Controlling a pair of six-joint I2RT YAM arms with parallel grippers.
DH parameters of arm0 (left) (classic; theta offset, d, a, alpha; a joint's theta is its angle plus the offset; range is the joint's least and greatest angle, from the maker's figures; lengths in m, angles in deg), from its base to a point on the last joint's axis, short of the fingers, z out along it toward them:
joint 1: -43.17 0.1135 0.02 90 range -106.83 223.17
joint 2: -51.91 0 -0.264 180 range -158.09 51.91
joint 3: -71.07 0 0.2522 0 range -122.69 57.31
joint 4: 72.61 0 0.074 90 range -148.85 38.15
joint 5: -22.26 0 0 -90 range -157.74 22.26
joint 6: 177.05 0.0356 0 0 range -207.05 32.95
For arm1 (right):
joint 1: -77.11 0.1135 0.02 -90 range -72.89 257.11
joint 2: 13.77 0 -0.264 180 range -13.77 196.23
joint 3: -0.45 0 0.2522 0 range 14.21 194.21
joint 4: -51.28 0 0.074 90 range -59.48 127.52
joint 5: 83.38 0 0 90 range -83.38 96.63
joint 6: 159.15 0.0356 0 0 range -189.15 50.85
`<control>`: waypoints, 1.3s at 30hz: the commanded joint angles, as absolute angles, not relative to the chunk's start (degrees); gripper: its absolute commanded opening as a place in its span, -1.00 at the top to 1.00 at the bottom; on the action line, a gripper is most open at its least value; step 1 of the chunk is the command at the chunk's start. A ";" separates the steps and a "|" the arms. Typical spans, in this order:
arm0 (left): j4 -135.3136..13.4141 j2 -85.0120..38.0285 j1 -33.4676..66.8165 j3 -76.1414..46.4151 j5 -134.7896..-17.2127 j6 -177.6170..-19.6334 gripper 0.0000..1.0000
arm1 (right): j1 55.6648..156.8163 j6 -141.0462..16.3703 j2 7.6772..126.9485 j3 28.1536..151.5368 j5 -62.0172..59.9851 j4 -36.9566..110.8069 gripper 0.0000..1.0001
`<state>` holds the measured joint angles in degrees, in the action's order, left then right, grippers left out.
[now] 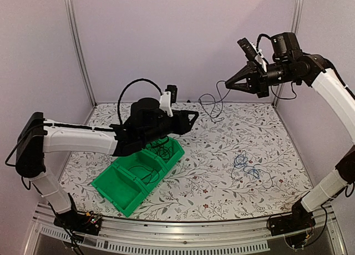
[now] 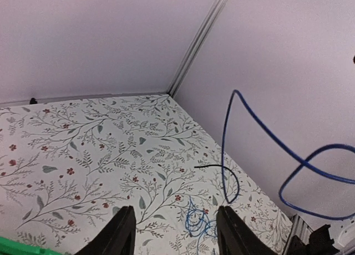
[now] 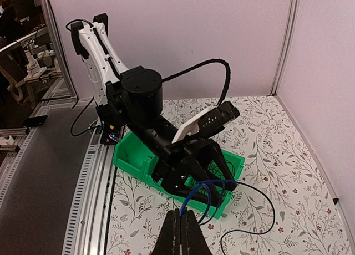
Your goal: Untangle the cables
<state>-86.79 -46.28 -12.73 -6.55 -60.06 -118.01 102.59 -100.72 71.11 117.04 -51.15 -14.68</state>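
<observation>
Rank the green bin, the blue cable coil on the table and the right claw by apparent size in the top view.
Largest: green bin.
Then right claw and blue cable coil look alike; the raised claw is nearer the camera, so unranked.

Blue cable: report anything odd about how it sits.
The blue cable hangs in mid-air in loose loops, pinched in the shut right gripper; a blue tangle lies on the table below.
</observation>
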 commanded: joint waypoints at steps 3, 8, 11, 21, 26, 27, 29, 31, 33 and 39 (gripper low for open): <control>-67.26 -34.02 -7.05 2.43 -47.10 -119.48 -0.08 | 108.66 -99.43 75.99 120.79 -49.58 -13.27 1.00; -60.03 -21.86 -3.28 7.04 -44.18 -119.63 -0.16 | 113.60 -99.39 81.26 125.70 -49.23 -14.06 1.00; -53.99 -15.44 -1.61 7.40 -42.08 -118.10 -0.23 | 116.68 -99.45 85.20 128.91 -48.62 -14.54 1.00; -42.53 0.56 6.47 6.75 -33.71 -106.45 -0.51 | 126.55 -100.12 99.00 140.63 -46.04 -14.42 1.00; -41.89 5.85 9.98 11.01 -29.56 -102.44 -0.64 | 129.23 -100.54 105.35 145.96 -43.65 -13.74 1.00; -41.97 7.13 10.72 12.05 -29.22 -102.43 -0.66 | 129.50 -100.45 106.85 146.75 -43.46 -13.52 1.00; -42.38 8.51 12.51 13.90 -29.85 -102.31 -0.68 | 129.88 -100.21 108.92 147.89 -42.90 -13.16 1.00; -42.52 9.38 13.81 15.32 -31.10 -101.96 -0.69 | 129.94 -100.03 111.07 148.91 -42.38 -12.82 1.00; -42.56 9.70 14.43 16.46 -31.59 -101.81 -0.70 | 129.94 -99.92 112.89 149.31 -41.78 -12.67 1.00; -43.99 10.37 15.42 19.35 -33.20 -102.08 -0.69 | 129.94 -99.87 118.56 149.22 -37.94 -11.75 1.00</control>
